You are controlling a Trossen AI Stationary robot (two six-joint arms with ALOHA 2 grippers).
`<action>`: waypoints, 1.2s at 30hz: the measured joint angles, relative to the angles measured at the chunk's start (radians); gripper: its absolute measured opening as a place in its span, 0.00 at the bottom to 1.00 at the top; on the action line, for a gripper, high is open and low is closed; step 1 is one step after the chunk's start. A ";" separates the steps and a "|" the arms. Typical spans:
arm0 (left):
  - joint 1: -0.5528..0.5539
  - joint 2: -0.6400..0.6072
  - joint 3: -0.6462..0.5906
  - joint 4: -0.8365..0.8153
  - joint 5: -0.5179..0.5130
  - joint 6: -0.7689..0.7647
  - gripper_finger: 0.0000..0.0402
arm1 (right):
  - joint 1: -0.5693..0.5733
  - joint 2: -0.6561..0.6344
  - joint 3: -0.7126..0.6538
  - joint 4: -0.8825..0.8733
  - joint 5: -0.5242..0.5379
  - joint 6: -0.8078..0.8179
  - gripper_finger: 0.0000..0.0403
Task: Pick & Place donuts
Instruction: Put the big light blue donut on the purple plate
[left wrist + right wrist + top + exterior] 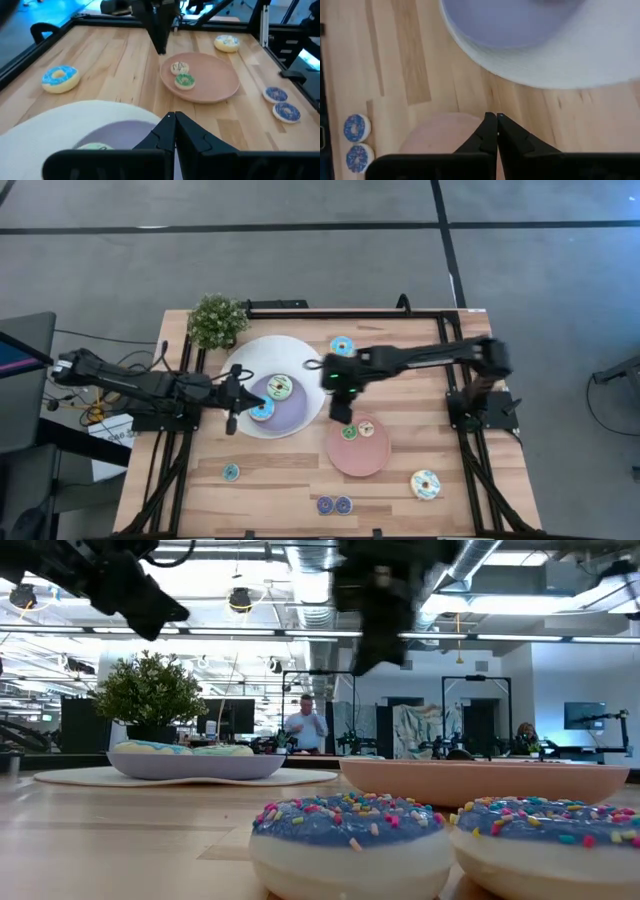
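Observation:
The light purple bowl (pixel 300 355) holds a green-iced donut (pixel 280 387) and a blue one (pixel 262 410). The pink plate (pixel 372 463) carries a green donut (pixel 349 432) and a cream one (pixel 366 428). On the table lie a blue donut (pixel 342 346), a small blue one (pixel 231 472), two dark purple-blue ones (pixel 334 505) and a large cream one (pixel 426 484). My left gripper (pixel 175 117) hangs shut and empty above the bowl's left part (pixel 235 395). My right gripper (pixel 496 117) (pixel 342 410) hangs shut and empty above the gap between bowl and plate.
A potted plant (pixel 217 320) stands at the table's far left corner, beside the bowl. A black frame (pixel 470 440) runs along the table's edges. Bare wood lies on the table's near left and far right parts. In the low view people stand in the room behind.

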 joint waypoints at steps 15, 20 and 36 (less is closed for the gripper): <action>0.018 0.405 0.220 0.064 -0.097 0.005 0.00 | -0.099 -0.621 -0.616 0.186 0.009 0.054 0.00; 0.027 0.522 0.308 0.056 -0.101 0.006 0.00 | -0.148 -0.687 -0.660 0.183 0.040 0.021 0.00; 0.030 0.719 0.478 0.050 -0.136 0.018 0.00 | -0.216 -0.606 -0.670 0.162 0.081 -0.060 0.00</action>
